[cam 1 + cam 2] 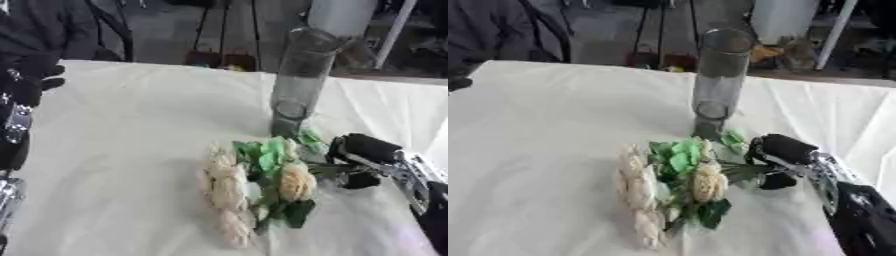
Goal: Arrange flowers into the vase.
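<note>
Flower stems (pixel 741 170) are disappearing among leaves and behind the right hand (pixel 785 160); whether its curled fingers are actually closing on them is unclear. Right forearm is running off the lower right edge. Left hand (pixel 22 82) is being cropped by the left edge, fingers indistinct. Vase (pixel 297 80) base is blurring into leaves.

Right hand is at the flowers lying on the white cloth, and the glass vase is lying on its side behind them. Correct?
Not quite. The glass vase stands upright behind the flowers, not on its side; the left eye view shows this. The rest holds: the right hand is at the flowers' stem end, and they lie on the white cloth.
</note>
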Motion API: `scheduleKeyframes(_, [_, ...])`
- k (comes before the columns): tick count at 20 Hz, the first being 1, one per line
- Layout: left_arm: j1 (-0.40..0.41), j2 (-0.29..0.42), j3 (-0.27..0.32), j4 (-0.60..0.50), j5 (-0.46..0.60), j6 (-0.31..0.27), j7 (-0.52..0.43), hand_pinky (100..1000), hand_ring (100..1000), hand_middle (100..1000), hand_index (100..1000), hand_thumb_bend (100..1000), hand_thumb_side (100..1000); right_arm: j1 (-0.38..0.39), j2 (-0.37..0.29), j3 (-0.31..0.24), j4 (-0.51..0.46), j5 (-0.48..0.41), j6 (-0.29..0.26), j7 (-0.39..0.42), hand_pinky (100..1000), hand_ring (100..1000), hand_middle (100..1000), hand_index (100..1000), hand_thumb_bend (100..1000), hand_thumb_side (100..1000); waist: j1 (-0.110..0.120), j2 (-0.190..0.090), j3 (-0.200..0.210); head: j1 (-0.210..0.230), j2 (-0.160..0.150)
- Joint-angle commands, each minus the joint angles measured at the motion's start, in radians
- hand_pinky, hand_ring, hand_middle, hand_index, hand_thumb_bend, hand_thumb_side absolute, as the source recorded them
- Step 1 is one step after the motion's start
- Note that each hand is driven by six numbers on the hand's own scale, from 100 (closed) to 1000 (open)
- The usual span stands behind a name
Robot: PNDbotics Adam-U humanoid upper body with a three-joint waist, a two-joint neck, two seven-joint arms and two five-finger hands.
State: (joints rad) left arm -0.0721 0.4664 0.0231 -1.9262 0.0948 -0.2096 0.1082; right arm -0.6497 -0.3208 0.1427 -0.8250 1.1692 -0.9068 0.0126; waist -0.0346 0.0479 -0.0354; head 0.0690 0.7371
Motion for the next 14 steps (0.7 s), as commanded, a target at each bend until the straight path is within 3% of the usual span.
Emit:
scheduleKeyframes(1, [-0.013, 0.018, 0.007, -0.013, -0.003, -0.001, 0.002, 806, 797, 762, 748, 473, 759, -0.012, -0.027, -0.011, -0.003, 0.018, 0.000, -0.033, 100, 186, 100, 346, 100, 607, 0.004, -0.010, -0.002, 0.001, -0.002])
scheduleKeyframes(14, [-0.013, 0.016, 0.008, -0.012, -0.004, -0.001, 0.002, 805, 797, 762, 748, 474, 760, -0.004, -0.023, -0.028, 0.010, 0.049, 0.001, -0.119, 100, 131, 100, 256, 100, 628, 0.005, -0.009, -0.003, 0.000, -0.002])
